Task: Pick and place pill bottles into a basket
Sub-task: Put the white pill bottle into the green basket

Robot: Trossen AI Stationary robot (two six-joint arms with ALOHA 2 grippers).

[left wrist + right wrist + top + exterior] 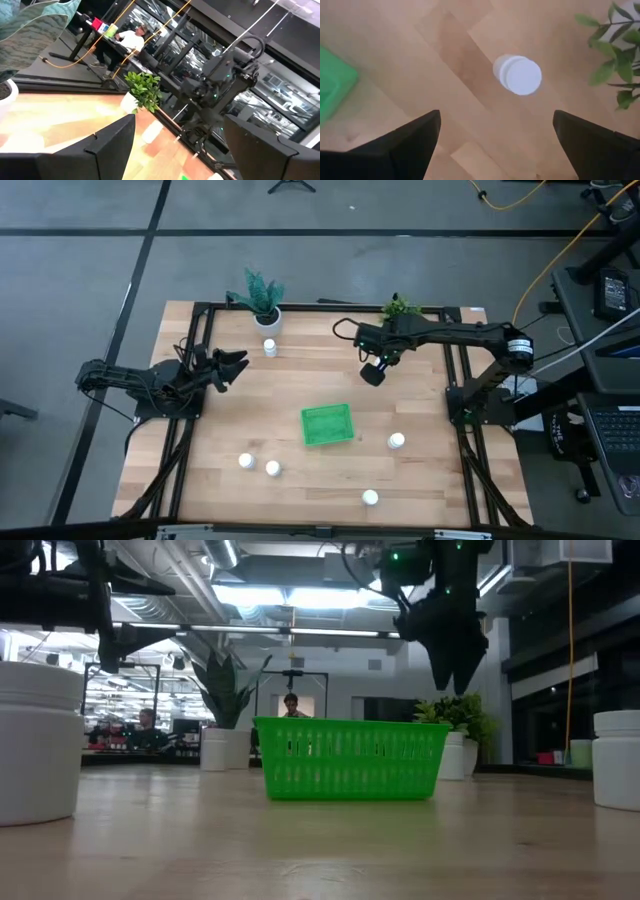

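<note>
The basket [327, 424] is a small bright green rectangle with low meshed walls, sitting near the middle of the wooden table [300, 480]; from the low view its lattice sides [350, 760] stand upright and nothing shows above the rim. Five pill bottles are visible from above, all short white cylinders with round white caps: one at about 11 o'clock from the basket, near the white plant pot [270, 347]; two close together at 8 o'clock [246, 462] [272, 468]; one just off the basket at 3 o'clock [397, 441]; and one at 5 o'clock near the table's front edge [370, 498]. The right gripper [372, 372] hangs in the air at roughly 1 o'clock from the basket, fingers spread wide and empty; its wrist camera looks down on a capped bottle [518, 74] standing upright on the wood, with the basket's corner [332, 85] well apart from it. The left gripper [232, 367] waits at 10 o'clock, its fingers [107, 145] also spread wide, holding nothing.
</note>
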